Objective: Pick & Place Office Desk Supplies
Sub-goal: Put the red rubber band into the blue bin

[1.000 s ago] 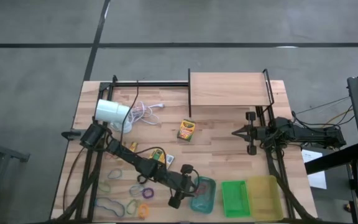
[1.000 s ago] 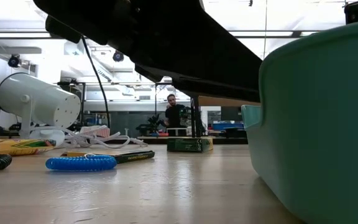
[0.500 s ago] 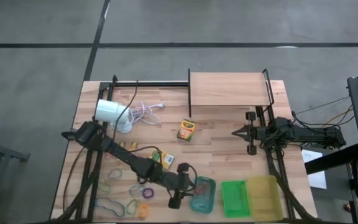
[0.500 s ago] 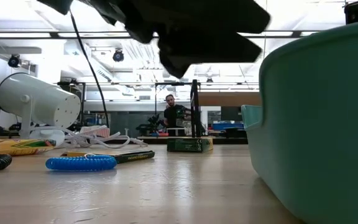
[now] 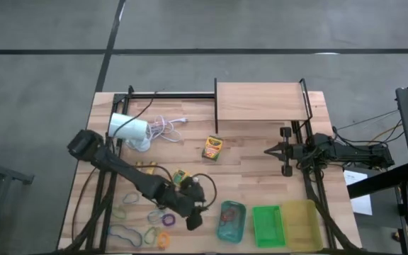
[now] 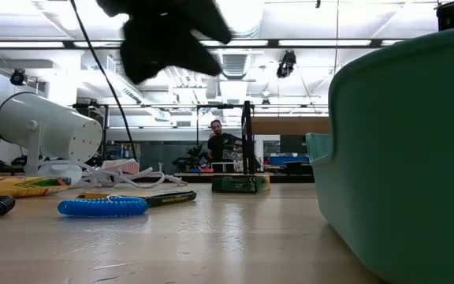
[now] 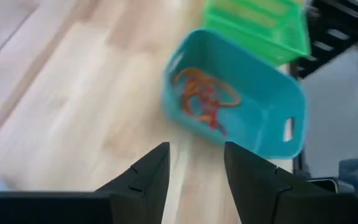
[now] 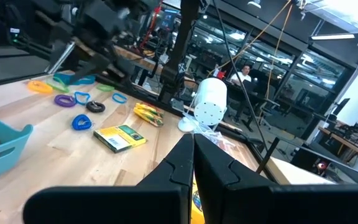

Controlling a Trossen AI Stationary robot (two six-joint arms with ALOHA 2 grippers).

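Observation:
My left gripper point(image 5: 195, 217) hangs open above the table's near part, just left of the teal tray point(image 5: 231, 221); nothing is between its fingers point(image 7: 196, 177). Orange and red loops point(image 7: 202, 99) lie in the teal tray point(image 7: 272, 109). Several coloured loops point(image 5: 147, 221) lie flat on the table at the near left. One crayon box point(image 5: 181, 177) lies beside the left arm and another point(image 5: 212, 147) lies mid-table. My right gripper point(image 5: 269, 150) waits shut at the right edge, fingers together point(image 8: 192, 163).
A white lamp point(image 5: 127, 128) with its cord point(image 5: 165, 127) stands at the far left. A wooden shelf point(image 5: 262, 100) is at the far edge. Green point(image 5: 268, 225) and yellow point(image 5: 302, 224) trays sit right of the teal one. A person point(image 6: 221, 143) stands in the room behind.
My left gripper has risen from over the teal tray, drawn back toward the table's left edge, and rolled about its own axis. In the low view the arm has lifted clear of the middle.

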